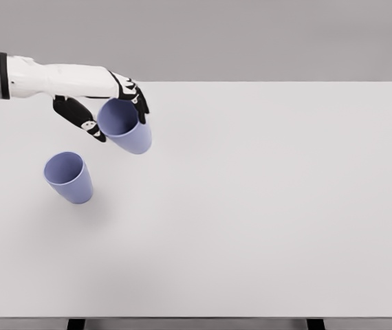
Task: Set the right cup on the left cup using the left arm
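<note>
In front of me a white table (265,206) is filling almost the whole view. Its top is looking plain and smooth, with the far edge running straight under a grey wall and the near edge showing at the bottom, where two dark legs are peeking out below it. Only one thing is standing directly on the table: a lavender cup (69,177), upright with its opening upward, on the left part of the top, nearer to the left edge than to the middle. A soft shadow is lying on the surface just beside this cup.
</note>
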Controlling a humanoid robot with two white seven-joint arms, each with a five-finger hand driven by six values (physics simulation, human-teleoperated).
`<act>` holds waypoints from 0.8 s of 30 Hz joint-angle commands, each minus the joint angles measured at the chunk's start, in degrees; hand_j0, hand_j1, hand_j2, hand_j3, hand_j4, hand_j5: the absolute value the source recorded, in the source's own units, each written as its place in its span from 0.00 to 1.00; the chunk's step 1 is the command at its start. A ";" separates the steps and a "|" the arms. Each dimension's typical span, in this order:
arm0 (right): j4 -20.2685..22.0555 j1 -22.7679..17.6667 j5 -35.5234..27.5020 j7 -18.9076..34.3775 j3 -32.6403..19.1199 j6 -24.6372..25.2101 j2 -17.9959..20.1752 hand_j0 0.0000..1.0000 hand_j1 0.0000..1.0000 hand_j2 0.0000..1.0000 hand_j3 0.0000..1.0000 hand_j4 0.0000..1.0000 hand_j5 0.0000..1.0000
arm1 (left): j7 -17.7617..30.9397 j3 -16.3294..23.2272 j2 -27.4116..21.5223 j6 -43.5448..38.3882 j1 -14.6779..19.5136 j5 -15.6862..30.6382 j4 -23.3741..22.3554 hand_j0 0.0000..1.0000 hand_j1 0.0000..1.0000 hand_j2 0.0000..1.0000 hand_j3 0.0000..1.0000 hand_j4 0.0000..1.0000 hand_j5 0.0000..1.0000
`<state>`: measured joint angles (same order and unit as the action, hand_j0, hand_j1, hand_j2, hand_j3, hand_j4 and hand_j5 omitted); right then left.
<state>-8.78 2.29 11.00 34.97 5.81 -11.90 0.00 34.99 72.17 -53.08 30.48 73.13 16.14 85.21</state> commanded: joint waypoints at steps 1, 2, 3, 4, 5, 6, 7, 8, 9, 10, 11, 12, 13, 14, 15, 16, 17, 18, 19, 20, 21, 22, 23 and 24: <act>-0.01 0.00 0.07 0.03 -0.01 -0.06 0.00 1.00 1.00 1.00 1.00 1.00 1.00 | 0.01 -0.10 -1.85 -0.25 0.09 0.82 1.27 0.52 0.52 0.52 0.52 0.52 0.52; -0.01 0.00 0.07 0.03 -0.01 -0.06 0.00 1.00 1.00 1.00 1.00 1.00 1.00 | 0.01 -0.10 -2.56 -0.25 0.44 0.91 1.97 0.52 0.52 0.52 0.52 0.52 0.52; -0.01 0.00 0.07 0.03 -0.01 -0.06 0.00 1.00 1.00 1.00 1.00 1.00 1.00 | 0.01 -0.01 -3.17 -0.34 0.70 1.17 2.24 0.52 0.52 0.52 0.52 0.52 0.52; -0.01 0.00 0.07 0.03 -0.01 -0.06 0.00 1.00 1.00 1.00 1.00 1.00 1.00 | 0.01 -0.01 -3.70 -0.34 0.88 1.26 2.59 0.52 0.52 0.52 0.52 0.52 0.52; -0.01 0.00 0.07 0.03 -0.01 -0.06 0.00 1.00 1.00 1.00 1.00 1.00 1.00 | 0.01 -0.01 -4.40 -0.42 0.88 1.26 3.03 0.52 0.52 0.52 0.52 0.52 0.52; -0.01 0.00 0.07 0.03 -0.01 -0.06 0.00 1.00 1.00 1.00 1.00 1.00 1.00 | 0.01 0.08 -4.58 -0.51 1.23 1.26 3.20 0.52 0.52 0.52 0.52 0.52 0.52; -0.01 0.00 0.07 0.03 -0.01 -0.06 0.00 1.00 1.00 1.00 1.00 1.00 1.00 | 0.01 0.16 -4.58 -0.51 1.49 1.26 3.20 0.52 0.52 0.52 0.52 0.52 0.52; -0.01 0.00 0.07 0.03 -0.01 -0.06 0.00 1.00 1.00 1.00 1.00 1.00 1.00 | 0.01 0.16 -5.19 -0.51 1.58 1.26 3.20 0.52 0.52 0.52 0.52 0.52 0.52; -0.01 0.00 0.07 0.03 -0.01 -0.06 0.00 1.00 1.00 1.00 1.00 1.00 1.00 | 0.01 0.25 -5.37 -0.60 1.67 1.26 3.38 0.52 0.52 0.52 0.52 0.52 0.52; -0.01 0.00 0.07 0.03 -0.01 -0.06 0.00 1.00 1.00 1.00 1.00 1.00 1.00 | 0.01 0.25 -5.81 -0.60 2.11 1.26 3.82 0.52 0.52 0.52 0.52 0.52 0.52; -0.01 0.00 0.07 0.03 -0.01 -0.06 0.00 1.00 1.00 1.00 1.00 1.00 1.00 | 0.01 0.34 -6.51 -0.60 2.46 1.26 4.08 0.52 0.52 0.52 0.52 0.52 0.52; -0.01 0.00 0.07 0.03 -0.01 -0.06 0.00 1.00 1.00 1.00 1.00 1.00 1.00 | 0.01 0.34 -7.21 -0.60 2.72 1.26 4.52 0.52 0.52 0.52 0.52 0.52 0.52; -0.01 0.00 0.07 0.03 -0.01 -0.06 0.00 1.00 1.00 1.00 1.00 1.00 1.00 | 0.01 0.43 -8.01 -0.60 2.90 1.35 4.70 0.52 0.52 0.52 0.52 0.52 0.52; -0.01 0.00 0.07 0.03 -0.01 -0.06 0.00 1.00 1.00 1.00 1.00 1.00 1.00 | 0.01 0.43 -8.53 -0.60 2.90 1.35 4.87 0.52 0.52 0.52 0.52 0.52 0.52; -0.01 0.00 0.07 0.03 -0.01 -0.06 0.00 1.00 1.00 1.00 1.00 1.00 1.00 | 0.01 0.43 -8.97 -0.60 3.34 1.35 4.70 0.52 0.52 0.52 0.52 0.52 0.52; -0.01 0.00 0.07 0.03 -0.01 -0.06 0.00 1.00 1.00 1.00 1.00 1.00 1.00 | 0.01 0.43 -9.50 -0.60 3.52 1.35 4.96 0.52 0.52 0.52 0.52 0.52 0.52; -0.01 0.00 0.07 0.03 -0.01 -0.06 0.00 1.00 1.00 1.00 1.00 1.00 1.00 | 0.01 0.43 -10.11 -0.69 4.04 1.35 5.31 0.52 0.52 0.52 0.52 0.52 0.52; -0.01 0.00 0.07 0.03 -0.01 -0.06 0.00 1.00 1.00 1.00 1.00 1.00 1.00 | 0.01 0.43 -10.99 -0.69 4.40 1.35 5.31 0.52 0.52 0.52 0.52 0.52 0.52; -0.01 0.00 0.07 0.03 -0.01 -0.06 0.00 1.00 1.00 1.00 1.00 1.00 1.00 | 0.01 0.51 -11.34 -0.69 4.48 1.35 5.31 0.52 0.52 0.52 0.52 0.52 0.52; -0.01 0.00 0.07 0.03 -0.01 -0.06 0.00 1.00 1.00 1.00 1.00 1.00 1.00 | 0.01 0.52 -11.70 -0.69 4.48 1.44 5.31 0.52 0.52 0.52 0.52 0.52 0.52; -0.01 0.00 0.07 0.03 -0.01 -0.06 0.00 1.00 1.00 1.00 1.00 1.00 1.00 | 0.01 0.52 -11.96 -0.69 4.48 2.40 5.31 0.52 0.52 0.52 0.52 0.52 0.52; -0.01 0.00 0.07 0.03 -0.01 -0.06 0.00 1.00 1.00 1.00 1.00 1.00 1.00 | 0.01 0.52 -12.58 -0.69 4.48 2.84 5.49 0.52 0.52 0.52 0.52 0.52 0.52; -0.10 0.00 0.07 0.03 -0.01 -0.06 0.00 1.00 1.00 1.00 1.00 1.00 1.00 | 0.01 0.52 -13.19 -0.69 4.48 2.93 6.28 0.52 0.52 0.52 0.52 0.52 0.52; -0.01 0.00 0.07 0.03 -0.01 -0.06 0.00 1.00 1.00 1.00 1.00 1.00 1.00 | 0.01 0.52 -13.63 -0.60 4.48 3.37 6.63 0.52 0.52 0.52 0.52 0.52 0.52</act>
<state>-8.78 2.29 11.00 34.97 5.81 -11.90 0.00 35.00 72.79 -65.64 30.01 77.61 18.43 91.19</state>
